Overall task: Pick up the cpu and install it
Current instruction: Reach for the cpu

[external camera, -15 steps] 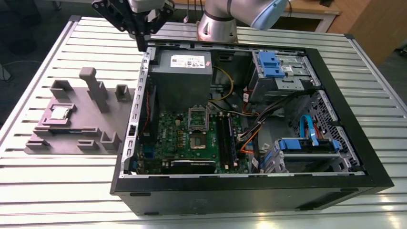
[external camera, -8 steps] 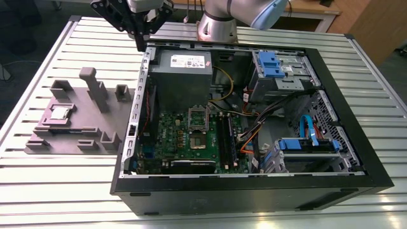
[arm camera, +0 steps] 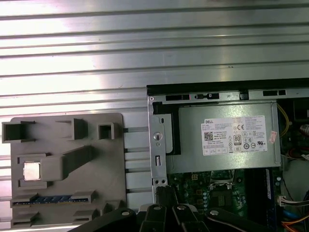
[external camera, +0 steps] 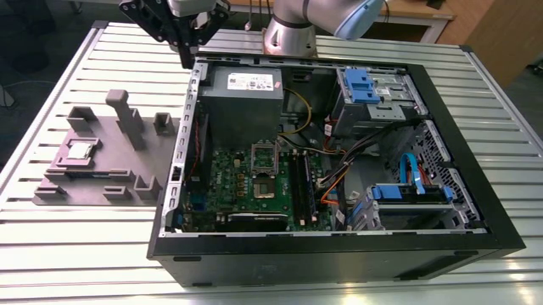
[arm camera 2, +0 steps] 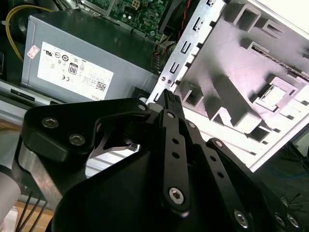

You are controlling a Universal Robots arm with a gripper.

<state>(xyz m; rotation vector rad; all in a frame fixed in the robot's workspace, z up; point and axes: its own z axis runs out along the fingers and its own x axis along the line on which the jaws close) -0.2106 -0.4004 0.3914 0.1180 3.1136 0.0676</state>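
Note:
The cpu is a small silver square lying in a recess of the mauve-grey tray, on the table to the exterior view's left of the open computer case. Both wrist views show the cpu still seated in the tray. My gripper hangs above the case's far corner by the grey power supply, well away from the cpu. Its black fingers are shut together with nothing between them. The metal socket frame sits on the green motherboard.
The case stands open on a slatted metal table. Inside are cables, blue drive brackets and a memory slot. The tray carries several raised blocks, one a tall post. The arm's base stands behind the case.

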